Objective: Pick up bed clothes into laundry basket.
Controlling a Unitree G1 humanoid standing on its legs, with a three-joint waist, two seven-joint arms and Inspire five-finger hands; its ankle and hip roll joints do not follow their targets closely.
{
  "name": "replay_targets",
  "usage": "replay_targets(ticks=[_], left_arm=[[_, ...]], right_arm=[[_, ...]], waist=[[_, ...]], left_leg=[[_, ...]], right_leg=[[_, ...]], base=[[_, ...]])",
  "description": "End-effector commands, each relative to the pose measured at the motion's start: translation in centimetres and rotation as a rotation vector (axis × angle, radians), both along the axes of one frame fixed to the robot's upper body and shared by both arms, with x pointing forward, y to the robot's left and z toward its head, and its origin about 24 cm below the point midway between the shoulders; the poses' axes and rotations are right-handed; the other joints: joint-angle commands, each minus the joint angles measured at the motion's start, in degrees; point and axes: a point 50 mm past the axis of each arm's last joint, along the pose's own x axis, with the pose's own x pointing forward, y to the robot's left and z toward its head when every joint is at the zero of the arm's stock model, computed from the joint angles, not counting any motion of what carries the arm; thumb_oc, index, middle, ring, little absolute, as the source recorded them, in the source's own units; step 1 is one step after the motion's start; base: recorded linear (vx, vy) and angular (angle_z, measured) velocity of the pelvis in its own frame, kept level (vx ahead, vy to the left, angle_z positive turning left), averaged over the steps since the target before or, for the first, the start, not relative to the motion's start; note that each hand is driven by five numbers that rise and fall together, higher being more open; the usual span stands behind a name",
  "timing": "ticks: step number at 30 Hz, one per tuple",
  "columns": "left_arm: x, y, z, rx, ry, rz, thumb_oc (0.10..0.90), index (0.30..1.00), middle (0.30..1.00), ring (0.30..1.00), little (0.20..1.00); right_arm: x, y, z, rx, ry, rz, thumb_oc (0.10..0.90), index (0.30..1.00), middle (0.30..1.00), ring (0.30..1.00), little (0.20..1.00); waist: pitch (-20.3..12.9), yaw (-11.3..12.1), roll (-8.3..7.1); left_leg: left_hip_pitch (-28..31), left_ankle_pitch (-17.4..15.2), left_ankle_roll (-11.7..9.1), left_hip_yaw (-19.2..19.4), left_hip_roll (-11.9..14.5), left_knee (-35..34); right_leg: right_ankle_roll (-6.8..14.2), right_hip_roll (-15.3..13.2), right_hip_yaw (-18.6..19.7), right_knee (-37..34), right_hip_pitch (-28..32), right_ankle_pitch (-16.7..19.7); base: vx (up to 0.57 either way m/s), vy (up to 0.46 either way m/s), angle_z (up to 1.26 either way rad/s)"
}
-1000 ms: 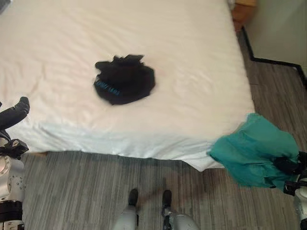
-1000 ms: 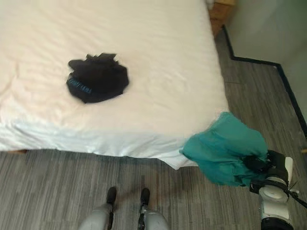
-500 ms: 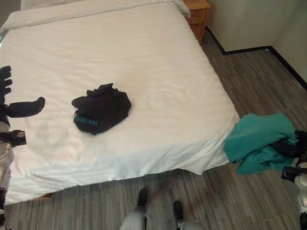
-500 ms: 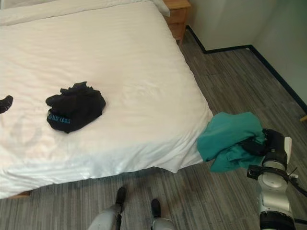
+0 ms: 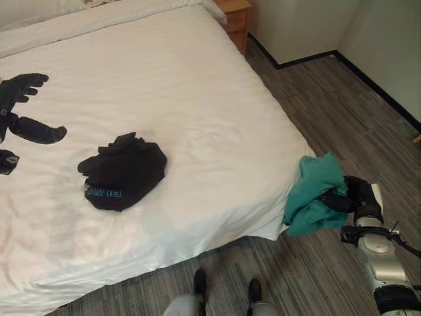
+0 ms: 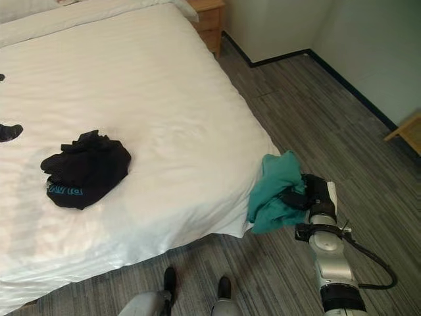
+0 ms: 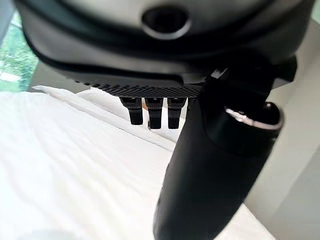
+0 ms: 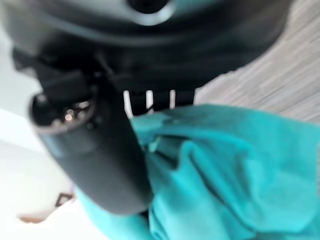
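Off the near right corner of the bed [image 5: 197, 79], over the grey plank floor [image 6: 316, 112], my right hand [image 5: 355, 195] has its fingers and thumb curled tight into a bunched teal garment [image 5: 314, 201]. The cloth hangs in a clump between the hand and the mattress corner, just beside the edge of the white sheet. From the right wrist view the teal fabric [image 8: 225, 170] is wrapped right up against my thumb, so that grip is solid.

My left hand [image 5: 23, 108] is out over the left side of the bed, fingers straight and spread, thumb sticking out sideways, holding nothing. The left wrist view shows the same thing: fingers [image 7: 152, 112] straight above the white bedding.

A crumpled black garment [image 5: 122, 172] with some light blue lettering sits on the sheet near the front edge, near my left hand but not touching it. A wooden nightstand [image 5: 235, 14] stands at the far corner by the wall.
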Motion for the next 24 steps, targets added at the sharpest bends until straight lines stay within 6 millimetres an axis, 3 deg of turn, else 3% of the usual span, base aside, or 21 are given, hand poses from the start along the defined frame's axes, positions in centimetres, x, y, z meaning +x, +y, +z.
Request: replay_targets(ticks=[1,13,17,20,21,24], left_arm=[[-0.6,0.1,4.1,0.115,-0.089,0.002,0.800,0.900,0.900,0.900,0.900],[1.4,0.3,0.0,0.118,0.038,0.056,0.800,0.900,0.900,0.900,0.900],[1.8,0.9,-1.7,0.107,0.063,0.113,0.800,0.900,0.900,0.900,0.900],[2.2,1.1,-2.4,0.163,0.090,0.164,0.800,0.900,0.900,0.900,0.900],[2.1,1.5,-2.7,0.167,0.102,0.198,0.800,0.900,0.900,0.900,0.900],[1.7,2.8,-4.6,0.121,0.131,0.282,0.800,0.900,0.900,0.900,0.900]], right_arm=[[0.7,-1.5,6.4,-0.110,-0.271,0.017,0.400,0.300,0.300,0.300,0.300],[0.1,-2.0,6.5,-0.152,-0.250,0.009,0.400,0.300,0.300,0.300,0.300],[0.3,-1.7,6.8,-0.155,-0.262,0.021,0.400,0.300,0.300,0.300,0.300],[0.7,-1.3,7.4,-0.153,-0.288,0.041,0.400,0.300,0.300,0.300,0.300],[0.4,-1.3,7.5,-0.148,-0.294,0.045,0.400,0.300,0.300,0.300,0.300],[-0.5,-1.3,6.1,-0.121,-0.259,0.037,0.400,0.300,0.300,0.300,0.300]], waist=[[-8.51,-0.74,1.30],[-9.32,-2.51,0.41],[-7.93,-3.32,-0.79],[-4.66,-4.01,-2.93],[-2.24,-4.39,-5.12],[-0.63,-5.26,-8.51]], left_leg=[[-3.26,0.68,-2.29,-5.10,-0.53,-3.04],[-1.74,0.47,-2.11,-4.93,-0.29,-4.68],[-3.12,0.51,-2.05,-4.54,0.04,-4.68],[-6.32,1.22,-2.11,-4.27,0.78,-4.02],[-8.56,1.47,-2.17,-4.14,1.65,-3.07],[-10.60,1.45,-2.41,-4.00,2.97,-2.25]], right_leg=[[4.23,0.58,0.93,1.50,3.08,-6.60],[4.21,0.72,0.68,-0.20,4.05,-6.45],[4.40,1.11,1.48,-0.14,1.89,-5.72],[4.26,1.76,2.39,0.99,-1.74,-5.20],[4.18,2.22,2.83,1.97,-4.14,-4.60],[4.14,3.07,3.37,1.84,-6.05,-3.23]], base=[[0.00,-0.003,-0.09],[0.00,-0.001,0.00],[-0.07,0.013,-0.02],[-0.20,-0.014,-0.03],[-0.23,-0.032,-0.13],[-0.09,-0.010,-0.18]])
